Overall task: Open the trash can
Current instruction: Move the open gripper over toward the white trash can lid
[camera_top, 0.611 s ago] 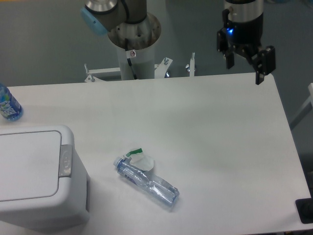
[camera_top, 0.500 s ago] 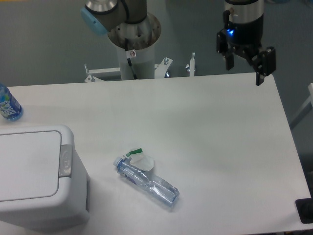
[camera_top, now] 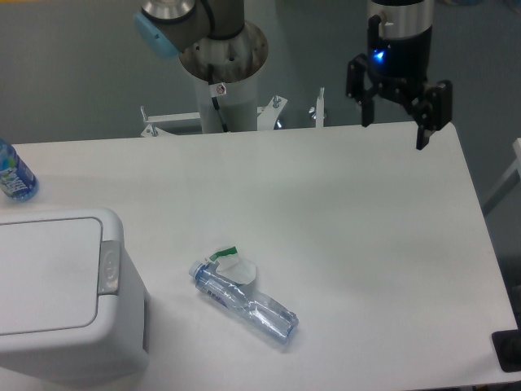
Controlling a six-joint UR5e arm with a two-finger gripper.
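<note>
Currently the tool hangs with fingers spread, empty, above the tabletop's far right edge. The trash can, lid closed, sits diagonally opposite at near left; its grey push-button faces the tool's side.

Robotics lab: pedestal-mounted arm
</note>
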